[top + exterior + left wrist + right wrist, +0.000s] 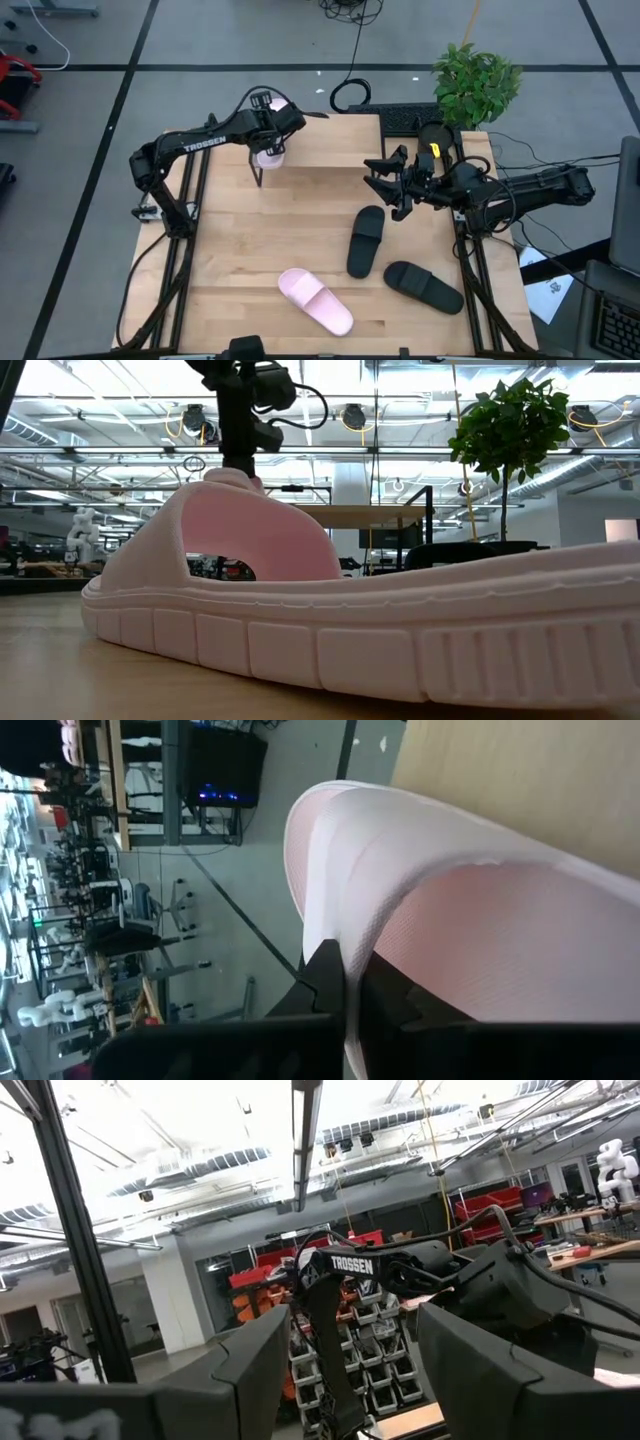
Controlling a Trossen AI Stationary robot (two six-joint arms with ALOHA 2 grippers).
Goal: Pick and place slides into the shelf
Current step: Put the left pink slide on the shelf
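Note:
My left gripper [268, 135] is shut on a pale pink slide [271, 156] at the left end of the shelf [330, 140], a light board on black legs. That slide fills the left wrist view [480, 900]. My right gripper [392, 182] hovers open off the shelf's right end, above a black slide [366, 240]; its fingers frame the right wrist view [350, 1380]. This black slide lies flat on the tabletop, as do the second black slide [423, 286] and the other pink slide [315, 300]. The other pink slide looms close in the low view [300, 620]. My left gripper holds the pink slide by a thin edge [352, 950], pinched between its two fingers [325, 975]. Which part of the slide that edge belongs to, I cannot tell. The slide stands out past the fingers. Whether it touches the shelf does not show.
A potted plant [476, 80] and a dark keyboard [410, 118] sit at the table's far right corner, behind the shelf. Bare tabletop [250, 230] lies on the left half, between the shelf and the near edge. Cables run on the floor beyond.

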